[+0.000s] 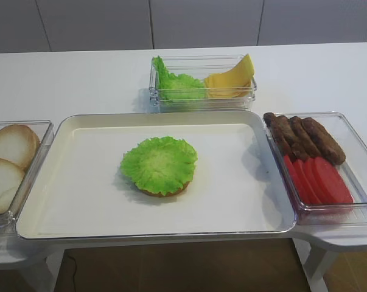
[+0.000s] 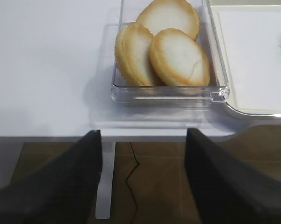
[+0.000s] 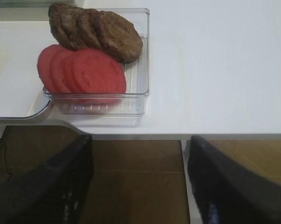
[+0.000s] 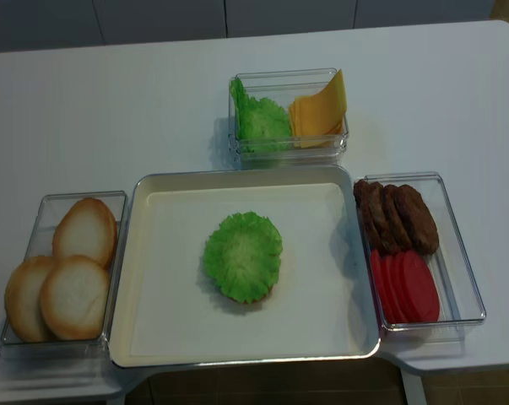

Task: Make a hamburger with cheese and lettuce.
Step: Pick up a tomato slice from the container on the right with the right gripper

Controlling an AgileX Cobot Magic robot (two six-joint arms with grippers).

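lettuce point(image 1: 159, 163) already covered the hamburger point(image 1: 165, 190) base at the tray's point(image 1: 244, 207) centre; cheese point(image 1: 232, 80) waited in the upper-middle bin. both sets of fingers, left point(image 2: 142, 182) and right point(image 3: 138, 182), hung part open above the table point(image 1: 67, 79) top. next move likely called for fetching a slice.

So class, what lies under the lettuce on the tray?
Under the lettuce only a tan bun edge peeks out in front; the rest is covered.

One hamburger point(image 4: 243, 263) sits on one tray point(image 4: 165, 325), topped by one lettuce point(image 4: 242, 253) leaf. Three clear bins point(image 4: 444, 316) hold the rest: three pale bun halves point(image 4: 73, 295), four brown patties point(image 4: 397, 215) and about four red tomato slices point(image 4: 406, 287). The stacked cheese point(image 4: 317, 110) slices cannot be counted.
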